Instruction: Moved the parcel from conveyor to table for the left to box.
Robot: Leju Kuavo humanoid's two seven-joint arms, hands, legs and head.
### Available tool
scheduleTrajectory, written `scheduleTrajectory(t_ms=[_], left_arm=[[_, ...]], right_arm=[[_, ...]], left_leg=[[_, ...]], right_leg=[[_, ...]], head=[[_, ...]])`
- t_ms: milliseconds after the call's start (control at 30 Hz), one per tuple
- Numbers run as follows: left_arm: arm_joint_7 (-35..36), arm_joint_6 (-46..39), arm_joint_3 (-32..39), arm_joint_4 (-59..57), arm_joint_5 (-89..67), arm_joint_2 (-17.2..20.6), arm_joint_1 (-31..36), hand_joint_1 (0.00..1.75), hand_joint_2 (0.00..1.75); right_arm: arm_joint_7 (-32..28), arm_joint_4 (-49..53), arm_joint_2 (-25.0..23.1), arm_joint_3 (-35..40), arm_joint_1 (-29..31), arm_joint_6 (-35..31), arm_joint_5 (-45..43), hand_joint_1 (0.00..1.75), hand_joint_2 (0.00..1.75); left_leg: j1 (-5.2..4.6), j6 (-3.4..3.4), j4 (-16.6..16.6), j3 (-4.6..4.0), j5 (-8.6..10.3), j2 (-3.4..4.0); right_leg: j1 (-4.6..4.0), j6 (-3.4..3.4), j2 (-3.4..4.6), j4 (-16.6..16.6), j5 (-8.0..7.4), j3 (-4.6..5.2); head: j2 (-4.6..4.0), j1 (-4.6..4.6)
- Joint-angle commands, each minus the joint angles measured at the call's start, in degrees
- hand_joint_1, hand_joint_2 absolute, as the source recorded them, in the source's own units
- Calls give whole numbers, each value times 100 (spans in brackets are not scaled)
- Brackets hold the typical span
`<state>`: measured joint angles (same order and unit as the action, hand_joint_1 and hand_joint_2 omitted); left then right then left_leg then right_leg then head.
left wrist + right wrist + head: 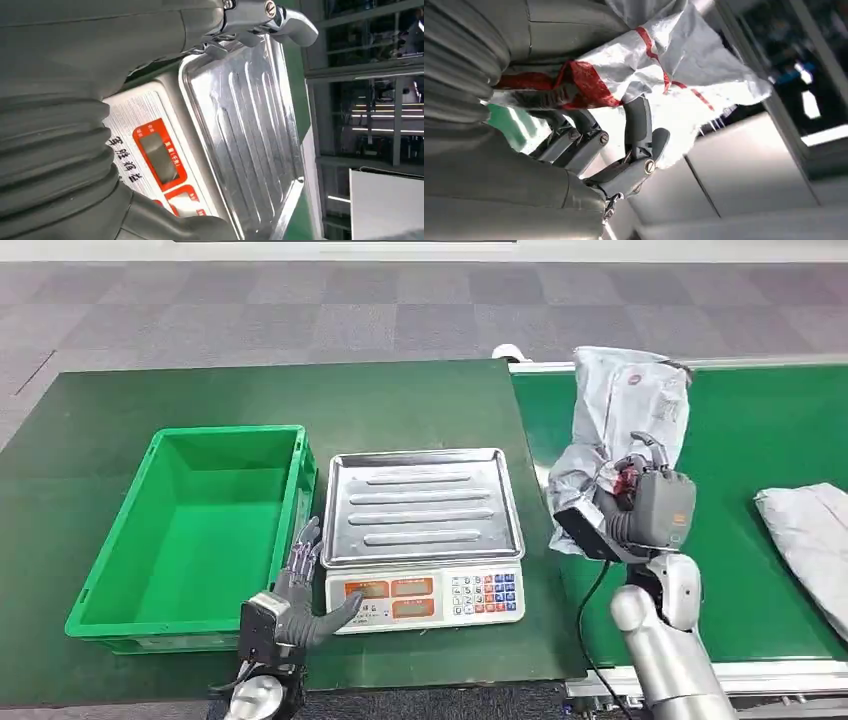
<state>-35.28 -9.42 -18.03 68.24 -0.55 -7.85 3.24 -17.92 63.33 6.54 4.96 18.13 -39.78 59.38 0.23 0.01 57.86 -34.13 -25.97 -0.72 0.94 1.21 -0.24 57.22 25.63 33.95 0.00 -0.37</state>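
My right hand (640,502) grips a grey plastic parcel (620,420) with red print and holds it above the left end of the green conveyor (760,440), near the table's edge. In the right wrist view the crumpled parcel (674,60) lies across the fingers (639,125), which curl around it. My left hand (300,590) rests low at the table's front, fingers spread, between the green box (200,530) and the scale (425,540), with its thumb over the scale's front. In the left wrist view the scale's steel tray (250,130) lies just beyond the left hand (75,100).
A second grey parcel (810,530) lies on the conveyor at the right. The green box is empty and open-topped on the dark green table (300,400). The scale's keypad and red displays (430,598) face me. Grey carpet floor lies beyond.
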Motion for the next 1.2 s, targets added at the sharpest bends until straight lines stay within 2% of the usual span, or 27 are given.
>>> scheduleTrajectory(t_ms=[33, 100, 200, 233, 300, 367, 433, 467, 600, 800, 900, 1000, 1200], left_arm=[[-98, 15, 154, -263, 32, 24, 157, 0, 175], [-98, 15, 154, -263, 32, 24, 157, 0, 175], [-472, -256, 334, 8, 200, -64, 106, 0, 175], [-472, -818, 372, 505, 46, -87, 21, 0, 175], [-472, -1266, 385, 854, -16, -93, 20, 0, 175], [-472, -1952, 269, 1259, -112, -55, 109, 0, 175], [-472, -2185, 208, 1343, -77, -40, 181, 0, 175], [-472, -2401, 153, 1372, 27, -49, 254, 0, 175], [-472, -2701, 77, 1226, 83, -181, 416, 0, 175], [-472, -2547, 186, 1126, 201, -294, 434, 0, 175], [-472, -2528, 192, 1140, 208, -295, 420, 0, 175], [-472, -2509, 197, 1140, 174, -273, 347, 0, 175], [-472, -2521, 302, 1244, 167, -283, 229, 0, 175]], right_arm=[[-70, 1224, -289, -153, -140, -19, 215, 175, 175], [-70, 1224, -289, -153, -140, -19, 215, 175, 175], [-479, 1395, -368, -279, -44, -22, 82, 175, 175], [-418, 1291, -270, -68, 107, 87, -18, 175, 175], [-357, 1072, -227, 156, 333, 410, -109, 175, 175], [-332, 300, -292, 486, 879, 932, -150, 175, 175], [-524, -229, -449, 541, 1217, 1435, -723, 175, 175], [-534, -1116, -560, 649, 1700, 2014, -1053, 175, 175], [-581, -3687, -839, 674, 2829, 3017, -1694, 175, 175], [-700, -4451, -1059, 708, 2903, 3669, -1950, 175, 175], [-793, -4480, -1098, 709, 2871, 3813, -1998, 175, 175], [-1013, -4599, -1191, 796, 2848, 4619, -2128, 175, 175], [-1288, -4655, -1266, 720, 2762, 5265, -2434, 175, 175]], left_leg=[[0, -4, -6, 12, -3, 19], [3, -4, -5, 12, -3, 16], [0, -2, -3, 3, 0, 10], [1, -3, -3, 7, -2, 16], [4, -3, 6, 1, -7, 29], [5, -3, 11, -8, -5, 38], [2, -3, 5, -2, -3, 43], [2, -6, 4, 3, -2, 65], [3, -10, -4, 16, 8, 73], [1, -8, -4, 11, 23, 14], [3, -7, -3, 10, 20, 13], [1, -9, -2, 6, 17, 17], [5, -11, -4, 2, 17, 14]], right_leg=[[-2, -11, 14, -4, -1, -5], [-4, -9, 12, -5, -1, -6], [-1, -6, 8, -2, -1, 1], [-2, -8, 12, -4, -2, -2], [-5, -8, 25, 3, -2, 7], [-5, -6, 38, 7, -8, 17], [-3, -7, 44, 4, -11, 11], [-3, -10, 64, 6, -18, 15], [-5, -11, 68, -3, -28, 4], [-3, -7, 14, 3, -24, -4], [-5, -7, 13, 1, -22, -7], [-3, -9, 19, 5, -21, 0], [-6, -11, 15, -1, -22, 4]], head=[[0, 0], [0, 0], [0, 2], [0, 2], [0, 0], [0, 2], [0, 4], [0, 0], [0, 0], [0, 2], [0, 2], [0, 2], [0, 0]])
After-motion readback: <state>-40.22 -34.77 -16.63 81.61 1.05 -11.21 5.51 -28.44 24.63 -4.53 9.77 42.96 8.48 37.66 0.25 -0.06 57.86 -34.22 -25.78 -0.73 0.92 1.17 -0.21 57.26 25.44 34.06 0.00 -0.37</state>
